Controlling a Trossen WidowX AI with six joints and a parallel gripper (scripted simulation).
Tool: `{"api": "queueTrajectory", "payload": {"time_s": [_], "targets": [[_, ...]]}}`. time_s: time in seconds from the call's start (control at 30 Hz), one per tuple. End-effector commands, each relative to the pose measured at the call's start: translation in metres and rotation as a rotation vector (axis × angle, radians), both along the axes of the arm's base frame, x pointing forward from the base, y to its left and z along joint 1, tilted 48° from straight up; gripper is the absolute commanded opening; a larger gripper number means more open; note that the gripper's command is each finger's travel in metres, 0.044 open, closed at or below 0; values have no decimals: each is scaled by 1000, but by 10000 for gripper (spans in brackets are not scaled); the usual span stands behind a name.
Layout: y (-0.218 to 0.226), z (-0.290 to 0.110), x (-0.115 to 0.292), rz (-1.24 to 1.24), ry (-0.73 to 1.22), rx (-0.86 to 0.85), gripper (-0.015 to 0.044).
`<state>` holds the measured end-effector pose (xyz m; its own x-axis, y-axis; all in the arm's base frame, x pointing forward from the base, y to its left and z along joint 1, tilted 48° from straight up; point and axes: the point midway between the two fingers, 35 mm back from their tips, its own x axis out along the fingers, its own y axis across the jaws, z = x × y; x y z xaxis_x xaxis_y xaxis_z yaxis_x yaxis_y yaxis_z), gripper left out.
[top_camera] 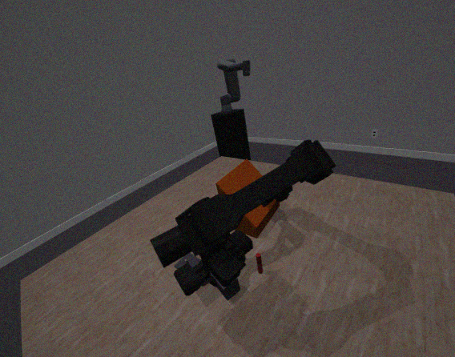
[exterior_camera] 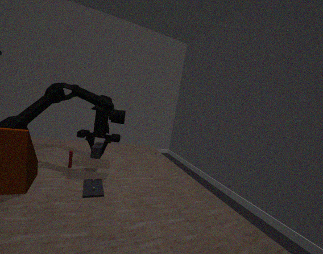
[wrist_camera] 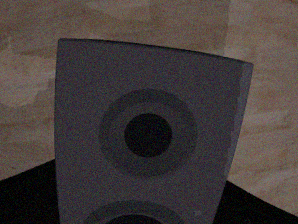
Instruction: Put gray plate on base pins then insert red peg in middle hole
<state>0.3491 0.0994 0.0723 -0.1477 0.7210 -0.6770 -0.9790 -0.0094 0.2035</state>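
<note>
My gripper (exterior_camera: 98, 146) is shut on the gray plate (exterior_camera: 97, 151) (wrist_camera: 83, 103) and holds it tilted a little above the floor. In the wrist view the plate fills the middle, with its round middle hole (wrist_camera: 148, 135) and a second hole below it; my dark fingers show at both lower corners. The dark flat base (exterior_camera: 92, 188) lies on the floor in front of the gripper, apart from the plate; its pins are too small to make out. The red peg (top_camera: 259, 262) (exterior_camera: 70, 159) stands upright on the floor beside the gripper. In the top view the arm hides part of the base.
The arm reaches out from an orange box (top_camera: 238, 180) (exterior_camera: 9, 159). A gray arm on a black pedestal (top_camera: 231, 134) stands in the far corner. Walls with a baseboard (exterior_camera: 237, 199) border the wooden floor.
</note>
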Motion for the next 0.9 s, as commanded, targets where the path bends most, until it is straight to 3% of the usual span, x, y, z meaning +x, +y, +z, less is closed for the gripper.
{"api": "queueTrajectory", "payload": {"time_s": [0.0,0.5,0.87], "targets": [[-11,8,2,2,-5,-5,0],[-42,39,2,4,-3,1,0],[-52,10,8,32,-35,6,0]]}}
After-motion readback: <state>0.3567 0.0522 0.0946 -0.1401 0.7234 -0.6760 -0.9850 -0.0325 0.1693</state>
